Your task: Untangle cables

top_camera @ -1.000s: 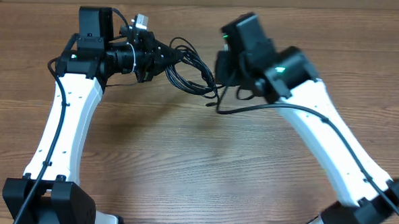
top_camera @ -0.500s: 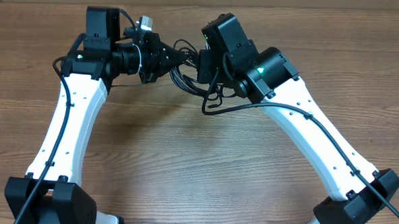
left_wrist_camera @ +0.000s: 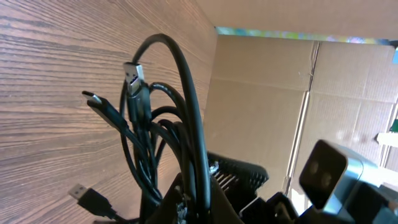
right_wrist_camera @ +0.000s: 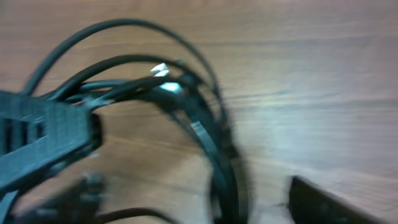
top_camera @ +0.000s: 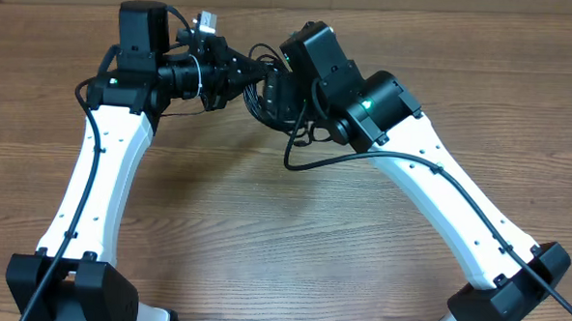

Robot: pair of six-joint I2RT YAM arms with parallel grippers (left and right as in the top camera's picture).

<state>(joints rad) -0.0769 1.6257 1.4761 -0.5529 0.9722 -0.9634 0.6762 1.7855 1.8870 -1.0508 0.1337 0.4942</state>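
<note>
The cables (top_camera: 258, 93) are a bunch of thin black cords held above the wooden table at the back centre. My left gripper (top_camera: 239, 79) is shut on the cables (left_wrist_camera: 180, 143), which loop up from between its jaws. A silver USB plug (left_wrist_camera: 133, 73) stands at the top and another plug (left_wrist_camera: 84, 194) hangs lower left. My right gripper (top_camera: 275, 94) is pressed close against the bunch from the right. Its view is blurred, but the right gripper (right_wrist_camera: 208, 205) stands open, with a strand of the cables (right_wrist_camera: 211, 137) running down between the fingers (right_wrist_camera: 329, 199).
A thicker black cable (top_camera: 315, 158) from the right arm loops over the table (top_camera: 263, 237) below the grippers. A cardboard wall (left_wrist_camera: 261, 99) stands behind the table. The left gripper's black body (right_wrist_camera: 43, 140) fills the left of the right wrist view.
The right arm has swung left up to the cable bunch and its jaws have opened. The left gripper still holds the cables, shifted slightly.
</note>
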